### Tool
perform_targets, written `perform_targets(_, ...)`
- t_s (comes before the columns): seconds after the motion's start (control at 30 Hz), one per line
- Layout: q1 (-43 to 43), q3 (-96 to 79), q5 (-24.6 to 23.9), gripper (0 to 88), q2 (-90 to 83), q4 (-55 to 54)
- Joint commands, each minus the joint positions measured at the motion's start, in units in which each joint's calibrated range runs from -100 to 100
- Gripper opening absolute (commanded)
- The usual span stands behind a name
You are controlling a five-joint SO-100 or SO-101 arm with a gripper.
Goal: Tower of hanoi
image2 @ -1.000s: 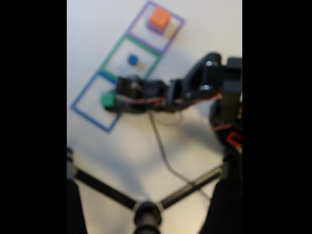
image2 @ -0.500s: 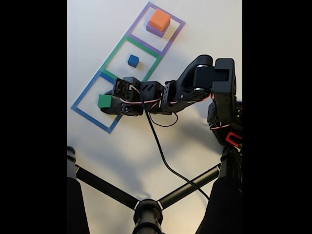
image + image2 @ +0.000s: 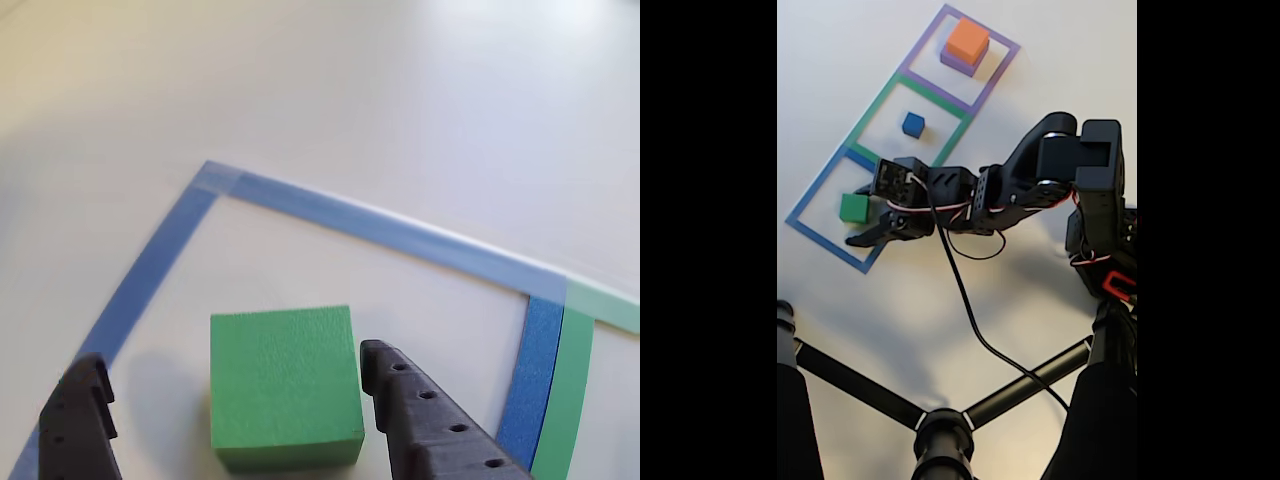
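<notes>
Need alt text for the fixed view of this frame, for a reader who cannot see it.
A black robot arm reaches left across a white table, its open gripper beside a green block inside a blue taped square. A small blue cube sits in the next, green-taped square; an orange block rests on a purple block in the farthest.

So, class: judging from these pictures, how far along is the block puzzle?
Done: the orange block sits on the purple block in the purple outline. In hand: the open gripper straddles the green block in the blue outline. Left: the blue cube stands alone.
</notes>
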State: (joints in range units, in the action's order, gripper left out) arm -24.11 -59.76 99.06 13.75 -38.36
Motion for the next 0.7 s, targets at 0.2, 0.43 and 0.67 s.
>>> perform_targets(0.2, 1.81, 0.92, 0.94, 30.7, -19.27, 12.66)
perform_targets(0.43, 6.0, 6.37, 0.94, 5.1, -33.62, 33.62)
perform_targets(0.67, 11.65, 16.64, 0.94, 0.0, -50.12, 66.0)
